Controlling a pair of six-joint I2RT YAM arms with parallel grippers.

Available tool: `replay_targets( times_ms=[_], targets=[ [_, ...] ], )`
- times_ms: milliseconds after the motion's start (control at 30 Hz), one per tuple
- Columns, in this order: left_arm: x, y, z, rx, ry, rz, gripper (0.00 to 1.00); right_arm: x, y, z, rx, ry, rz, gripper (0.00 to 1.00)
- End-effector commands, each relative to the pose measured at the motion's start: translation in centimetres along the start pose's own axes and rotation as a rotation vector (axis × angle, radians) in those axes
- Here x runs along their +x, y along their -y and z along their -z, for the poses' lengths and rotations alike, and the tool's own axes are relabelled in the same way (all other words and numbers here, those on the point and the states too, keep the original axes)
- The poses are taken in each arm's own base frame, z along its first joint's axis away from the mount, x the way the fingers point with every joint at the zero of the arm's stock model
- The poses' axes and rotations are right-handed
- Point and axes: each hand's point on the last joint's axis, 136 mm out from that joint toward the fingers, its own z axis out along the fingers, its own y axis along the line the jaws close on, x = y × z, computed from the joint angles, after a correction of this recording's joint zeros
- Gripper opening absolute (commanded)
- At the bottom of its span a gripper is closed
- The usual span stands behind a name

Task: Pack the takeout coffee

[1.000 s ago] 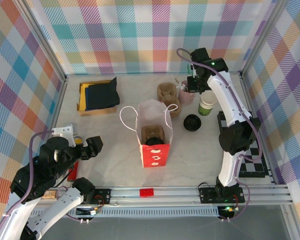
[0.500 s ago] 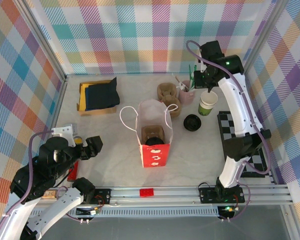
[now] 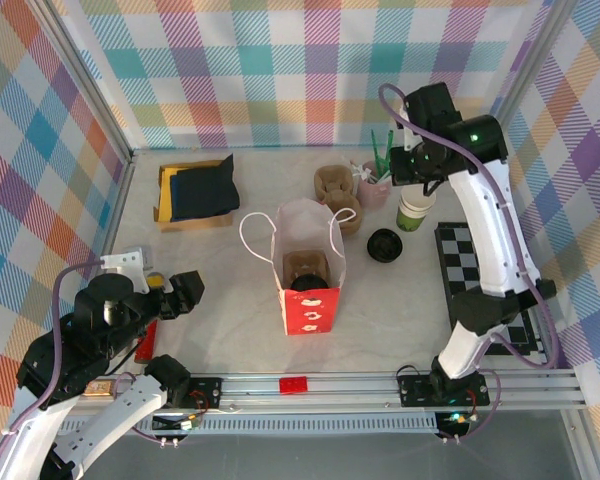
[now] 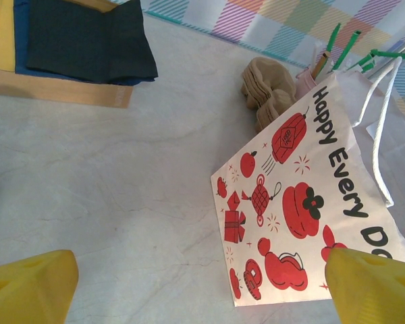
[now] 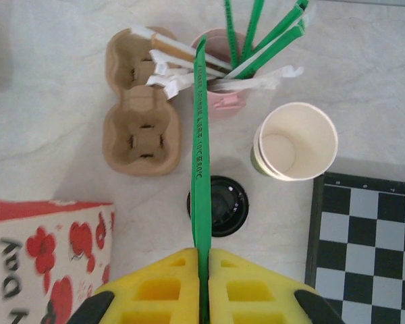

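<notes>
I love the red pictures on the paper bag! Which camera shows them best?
The left wrist view: the paper bag turns its printed side to the camera, so the red drawings look sharp. The top external view looks down into it, squashing the print. The right wrist view catches one blurry corner.

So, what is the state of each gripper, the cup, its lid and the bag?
left gripper: open, empty.
right gripper: shut on the green straw.
paper cup: upright, uncovered, looks empty.
black lid: off, lying on the table.
paper bag: upright, mouth open.
</notes>
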Motion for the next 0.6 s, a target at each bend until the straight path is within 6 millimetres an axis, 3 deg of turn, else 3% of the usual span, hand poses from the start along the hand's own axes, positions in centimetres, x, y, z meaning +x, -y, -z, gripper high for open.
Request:
replay_targets(
  times_ms=[0,200,567],
  targets=[
    [0.0,0.1,-0.3,0.000,-0.006,0.004,0.94,1.6,-0.9,3.5,-0.079,0.014,0.015,0.10],
    [-0.1,0.5,-0.8,0.007,-0.012,0.003,0.93,2.7,-3.7,6.7,-0.255,0.036,0.024,0.10],
    [0.2,0.6,-1.5,0.005,-0.022,-0.002,0.93,3.9,-6.8,11.1,-0.389,0.079,0.066,0.08]
  ],
)
